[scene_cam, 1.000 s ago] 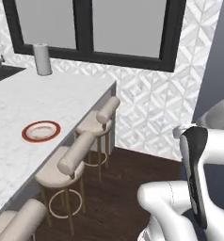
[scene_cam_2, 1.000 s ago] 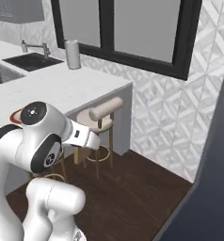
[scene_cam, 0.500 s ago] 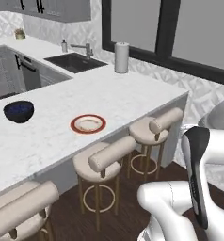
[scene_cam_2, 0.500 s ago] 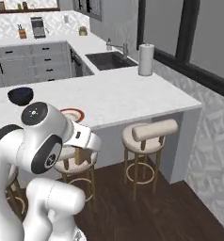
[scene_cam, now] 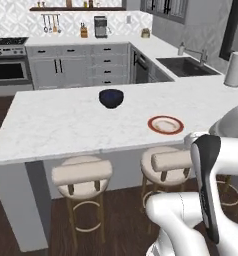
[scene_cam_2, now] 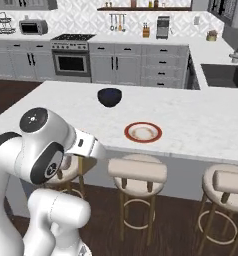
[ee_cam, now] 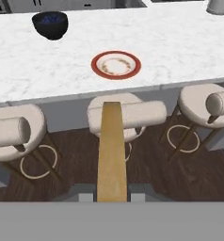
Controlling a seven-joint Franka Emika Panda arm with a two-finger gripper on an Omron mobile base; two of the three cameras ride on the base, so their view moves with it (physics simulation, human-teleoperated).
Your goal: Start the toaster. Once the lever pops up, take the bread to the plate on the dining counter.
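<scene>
In the hand view my gripper is shut on the bread, a tan slice seen edge-on that stands up between the fingers. Ahead of it lies the plate, red-rimmed with a white centre, on the dining counter near its front edge. The plate holds nothing. The bread hangs in front of the counter's edge, over a stool, short of the plate. A small silver appliance that looks like the toaster stands on the far back worktop.
A dark blue bowl sits on the counter beyond and left of the plate. Padded stools line the counter's near side. A paper towel roll and a sink lie to the right.
The base has turned, so both base views swung from the window wall to face the dining counter head-on. The plate and bowl have not moved on the counter.
</scene>
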